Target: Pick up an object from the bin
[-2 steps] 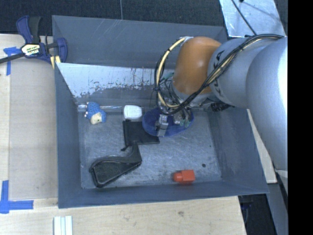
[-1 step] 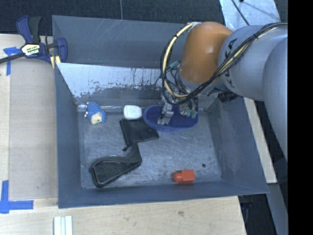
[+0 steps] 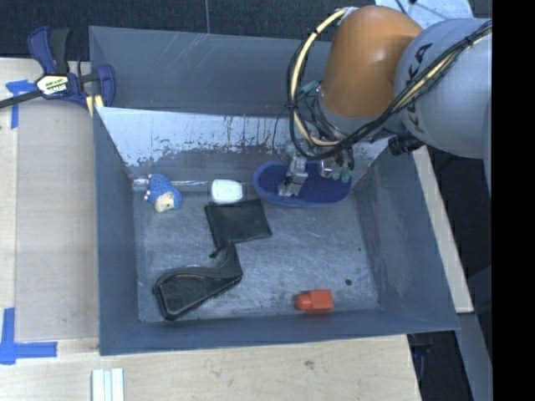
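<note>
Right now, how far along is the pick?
Done: the gripper sits low in the back right of the bin, over the blue dish-shaped thing. In hand: whether it grips that thing is unclear. Left: lifting it out; it rests on the floor.

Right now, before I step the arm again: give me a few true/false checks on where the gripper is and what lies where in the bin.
1. The gripper is over the blue dish at the back right of the bin. True.
2. The orange block lies against the back wall. False: it lies near the front wall, right of centre.
3. The white piece lies left of the blue dish. True.
4. The flat black piece touches the orange block. False: they lie well apart.
5. The small blue and yellow toy lies at the back left. True.
</note>
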`<control>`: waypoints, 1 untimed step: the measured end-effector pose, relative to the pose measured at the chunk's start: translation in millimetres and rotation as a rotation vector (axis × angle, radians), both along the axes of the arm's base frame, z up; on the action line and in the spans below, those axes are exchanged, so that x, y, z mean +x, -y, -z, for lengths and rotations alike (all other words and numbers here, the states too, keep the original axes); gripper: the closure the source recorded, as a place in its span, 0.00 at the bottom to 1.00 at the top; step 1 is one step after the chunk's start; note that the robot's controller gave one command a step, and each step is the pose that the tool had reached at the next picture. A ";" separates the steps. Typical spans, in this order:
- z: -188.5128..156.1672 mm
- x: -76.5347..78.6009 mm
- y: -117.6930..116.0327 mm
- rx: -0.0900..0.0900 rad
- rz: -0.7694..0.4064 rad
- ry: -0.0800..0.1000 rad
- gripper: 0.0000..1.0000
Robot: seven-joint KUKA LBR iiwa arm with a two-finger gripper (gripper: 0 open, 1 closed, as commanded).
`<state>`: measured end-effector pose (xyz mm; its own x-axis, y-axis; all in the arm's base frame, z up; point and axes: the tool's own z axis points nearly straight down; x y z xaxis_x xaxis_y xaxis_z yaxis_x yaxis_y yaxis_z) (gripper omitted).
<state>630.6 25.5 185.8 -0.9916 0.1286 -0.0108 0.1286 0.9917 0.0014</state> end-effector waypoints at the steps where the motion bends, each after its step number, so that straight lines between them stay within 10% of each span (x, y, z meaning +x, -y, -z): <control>1: -13.7 1.3 0.2 -0.001 -0.002 -0.004 1.00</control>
